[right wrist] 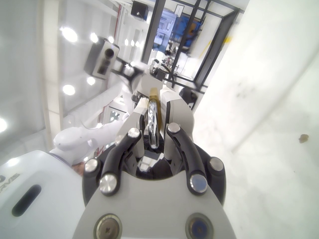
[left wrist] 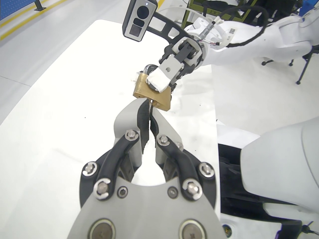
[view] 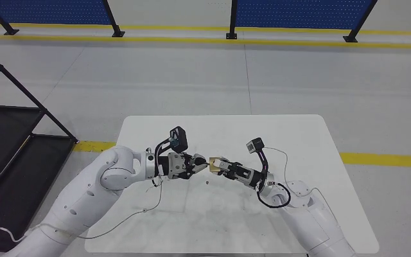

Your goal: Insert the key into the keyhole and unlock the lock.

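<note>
Brass padlock [left wrist: 140, 91] is held clear of the table [left wrist: 62, 88], between the two arms. The right gripper [left wrist: 163, 85] is clamped across its body, with the shackle toward that wrist. The key [left wrist: 151, 103] appears seated in the keyhole on the lock's bottom face, with the left gripper [left wrist: 149, 111] pinched closed on the key's head.

Judged step: insertion done or nearly so, turn not yet made. The next move calls for rolling the left wrist about the key's axis while the right arm braces the padlock, avoiding side load that could bend the key or break the pinch.
</note>
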